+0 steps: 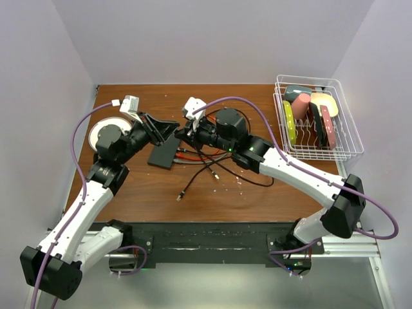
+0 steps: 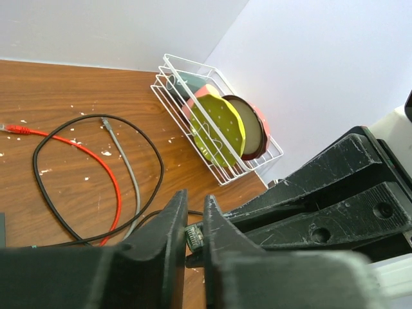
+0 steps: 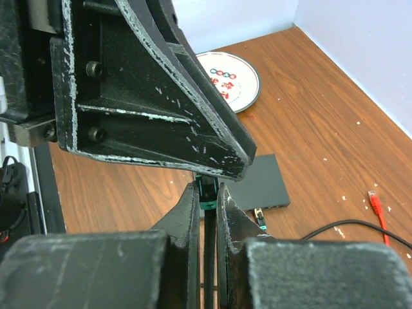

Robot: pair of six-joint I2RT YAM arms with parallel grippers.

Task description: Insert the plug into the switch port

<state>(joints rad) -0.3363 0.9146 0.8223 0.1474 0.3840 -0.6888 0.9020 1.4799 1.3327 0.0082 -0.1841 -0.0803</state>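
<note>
Only wrist views show the plug (image 3: pixel 208 195) (right gripper (image 3: pixel 207 187) pinching it, left gripper (image 2: pixel 196 195) nearly closed).

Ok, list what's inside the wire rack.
The rack holds dishes on edge: yellow-green plate, red-rimmed plate, pink plate, teal cup. The full count is hidden by overlap.

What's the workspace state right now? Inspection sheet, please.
Surface: wooden table, pale crumbs scattered.
Job's things: plug held above the table, not inserted; black switch box lying flat.
Clutter: white disc; wire rack holding coloured plates.
Grippers: left gripper and right gripper tip to tip, only the right one closed on the plug.
Cables: red cable, black cable and grey cable loose on the table.
Surroundings: pale walls; nothing else seen.
</note>
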